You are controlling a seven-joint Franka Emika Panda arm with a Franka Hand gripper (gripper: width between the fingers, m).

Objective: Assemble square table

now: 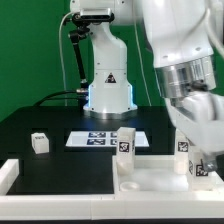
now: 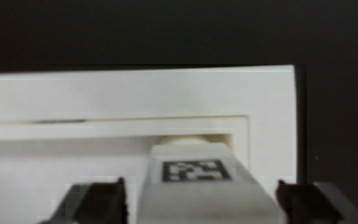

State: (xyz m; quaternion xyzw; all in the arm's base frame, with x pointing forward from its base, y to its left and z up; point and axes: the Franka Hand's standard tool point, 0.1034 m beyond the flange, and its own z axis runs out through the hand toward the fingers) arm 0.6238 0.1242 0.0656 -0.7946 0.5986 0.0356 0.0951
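White plastic leg (image 2: 195,172) sits between my fingers (image 2: 101,203), over the square panel (image 2: 140,95). Whether I clamp it, I cannot tell.

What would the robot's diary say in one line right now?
jaws: around leg, grip unclear | panel: under leg | two legs standing on panel | loose leg: on table

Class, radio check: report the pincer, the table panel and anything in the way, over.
Pincer open around one upright leg. Leg stands in panel corner. Nothing visibly blocking; another leg lies loose on the black surface. Over.
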